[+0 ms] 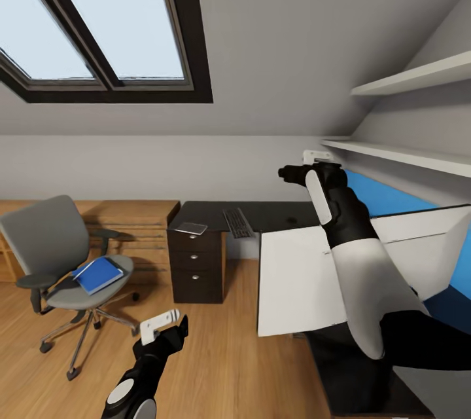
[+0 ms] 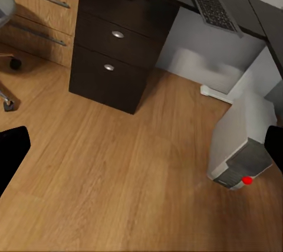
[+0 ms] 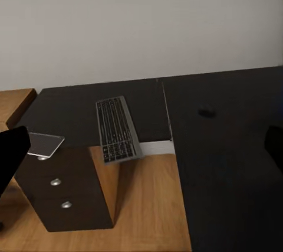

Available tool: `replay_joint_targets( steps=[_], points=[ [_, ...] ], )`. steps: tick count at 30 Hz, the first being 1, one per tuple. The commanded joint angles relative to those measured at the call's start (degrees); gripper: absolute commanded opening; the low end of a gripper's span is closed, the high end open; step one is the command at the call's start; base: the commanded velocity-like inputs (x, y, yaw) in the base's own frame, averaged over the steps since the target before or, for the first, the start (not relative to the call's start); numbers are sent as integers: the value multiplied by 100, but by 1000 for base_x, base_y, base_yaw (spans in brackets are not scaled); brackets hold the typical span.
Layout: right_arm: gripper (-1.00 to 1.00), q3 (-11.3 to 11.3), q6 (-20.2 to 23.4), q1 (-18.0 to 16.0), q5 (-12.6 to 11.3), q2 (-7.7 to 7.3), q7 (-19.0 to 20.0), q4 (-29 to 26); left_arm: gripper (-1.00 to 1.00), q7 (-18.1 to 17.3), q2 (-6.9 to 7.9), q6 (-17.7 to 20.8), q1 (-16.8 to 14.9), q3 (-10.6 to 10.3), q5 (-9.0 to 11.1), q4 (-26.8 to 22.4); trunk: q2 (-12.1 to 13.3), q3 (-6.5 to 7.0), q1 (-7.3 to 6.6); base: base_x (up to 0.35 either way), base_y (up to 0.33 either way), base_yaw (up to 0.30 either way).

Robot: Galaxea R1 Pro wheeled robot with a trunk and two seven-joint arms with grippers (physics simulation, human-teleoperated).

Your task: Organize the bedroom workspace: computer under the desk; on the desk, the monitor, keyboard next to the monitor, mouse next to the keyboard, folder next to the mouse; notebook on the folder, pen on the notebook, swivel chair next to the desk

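The blue folder [image 1: 98, 274] lies flat on the swivel chair [image 1: 55, 255]; the keyboard [image 1: 237, 222] runs lengthwise front-to-back across the desk [image 1: 275, 214]. Both grippers' jaw states: open.

desk [image 1: 275, 215] partly behind right arm, computer [image 2: 242, 140] half under desk

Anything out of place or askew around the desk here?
Yes. The keyboard lies on the desk with its near end overhanging the front edge. The blue folder is on the swivel chair seat, not the desk. The notebook sits alone above the drawers.
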Motion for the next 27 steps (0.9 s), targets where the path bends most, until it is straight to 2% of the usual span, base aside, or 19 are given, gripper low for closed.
replay_joint_targets(
  steps=[1, 6, 9, 15, 17, 22, 24, 27],
  points=[
    [100, 8, 30, -4, -54, -6, -57, 8, 100, 41, 1, 16, -5, -5, 37, -9, -5, -9, 4, 329, 0, 0],
    [100, 18, 282, 0, -31, 3, -66, 212, 100, 39, 2, 21, -5, 1, 37, -7, -5, -9, 4, 218, 0, 0],
    [100, 57, 632, 0, -29, 35, -69, 714, 100, 41, 2, 23, -5, 2, 37, -8, -5, -9, 4, 54, 0, 0],
    [100, 103, 861, 0, -33, 49, -60, 1455, 100, 42, 2, 30, -5, 2, 37, -3, -5, -9, 4, 14, 0, 0],
    [100, 111, 878, 0, -34, 50, -59, 1520, 100, 42, 2, 31, -5, 2, 37, -2, -5, -9, 4, 3, 0, 0],
    [100, 231, 922, 0, -29, 51, -58, 1637, 100, 42, 2, 26, -5, 2, 37, 0, -5, -9, 4, -2, 0, 0],
    [100, 413, 930, 0, -28, 51, -59, 1689, 100, 37, 2, 24, -5, 2, 37, 0, -5, -9, 4, -173, 0, 0],
    [100, 531, 934, 0, -28, 51, -60, 1734, 100, 34, -1, 24, -5, -2, 37, 0, -5, -9, 4, -135, 0, 0]
  ],
)
